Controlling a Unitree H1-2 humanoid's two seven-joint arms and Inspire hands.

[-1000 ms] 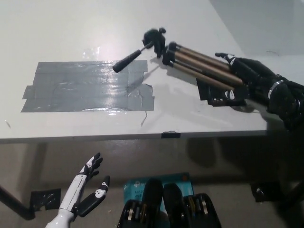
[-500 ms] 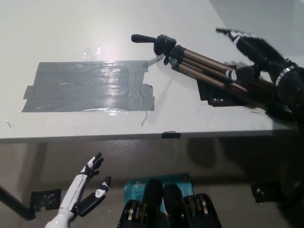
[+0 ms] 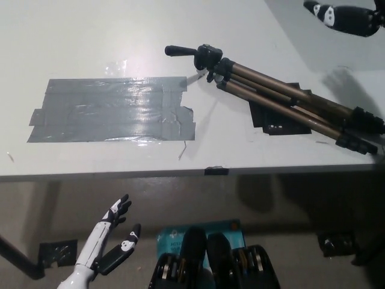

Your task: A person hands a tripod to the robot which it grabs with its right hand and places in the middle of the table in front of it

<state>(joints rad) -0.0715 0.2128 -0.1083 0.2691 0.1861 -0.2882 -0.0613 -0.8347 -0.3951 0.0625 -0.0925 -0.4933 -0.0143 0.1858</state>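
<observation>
The tripod [image 3: 283,96] lies folded on the white table [image 3: 90,36], at its right side. Its black head [image 3: 207,57] and pan handle [image 3: 178,50] point left, toward the table's middle. The bronze legs run down to the right, and the black feet [image 3: 360,143] reach the table's right edge. My black right hand [image 3: 344,17] hovers at the top right corner, well clear of the tripod, fingers stretched out and holding nothing; only part of it shows. My white left hand [image 3: 109,241] rests open below the table's front edge at the lower left.
A large patch of grey tape [image 3: 114,108] covers the table's middle left. A black patch [image 3: 271,123] lies under the tripod legs. The table's front edge [image 3: 120,174] carries a small black mark [image 3: 215,171]. A blue item [image 3: 174,239] lies on the floor.
My right hand has let go of the tripod and lifted away to the upper right. The tripod now lies flat, its head turned with the handle pointing left.
</observation>
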